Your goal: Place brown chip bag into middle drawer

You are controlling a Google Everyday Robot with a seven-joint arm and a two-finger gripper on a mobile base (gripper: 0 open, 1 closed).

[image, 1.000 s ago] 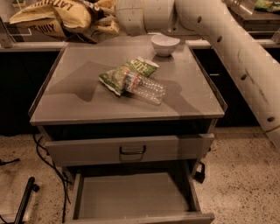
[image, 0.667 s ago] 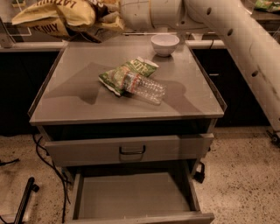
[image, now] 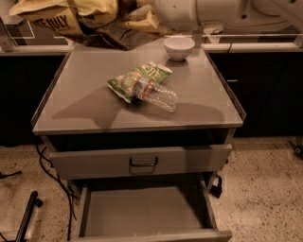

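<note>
Brown chip bag (image: 71,16) is now higher and closer at far left than a second ago, with the gripper (image: 135,14) clamped on its right end. Middle drawer (image: 142,212) stands open near, bag not in yet.

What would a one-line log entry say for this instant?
gripper: top of view, holding brown chip bag aloft | middle drawer: open | bag not yet placed
</note>
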